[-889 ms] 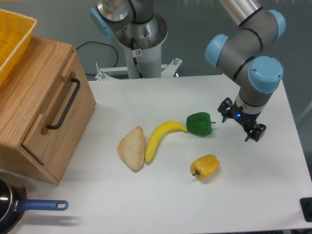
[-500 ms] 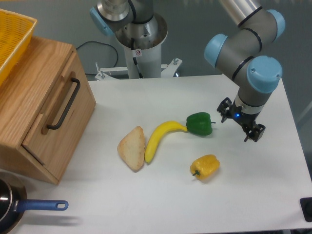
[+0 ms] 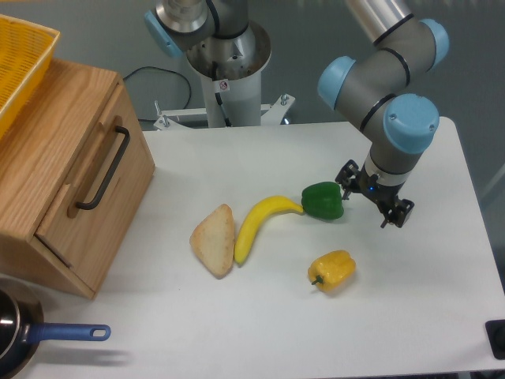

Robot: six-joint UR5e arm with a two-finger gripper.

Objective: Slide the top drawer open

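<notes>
The top drawer [image 3: 95, 185] is a light oak panel set flush in the wooden cabinet [image 3: 47, 134] at the left, with a long black bar handle [image 3: 104, 169] running along its front. My gripper [image 3: 371, 201] hangs over the right half of the table, just right of a green pepper [image 3: 323, 200], far from the drawer. Its two black fingers stand apart with nothing between them.
A banana [image 3: 258, 223], a bread slice [image 3: 215, 240] and a yellow pepper [image 3: 331, 270] lie mid-table. A yellow basket [image 3: 20, 63] sits on the cabinet. A pan with a blue handle [image 3: 67, 334] rests at the front left. The robot base [image 3: 225, 71] stands behind.
The arm has shifted left and slightly down, bringing the gripper closer to the green pepper. The drawer and the items on the table have not moved.
</notes>
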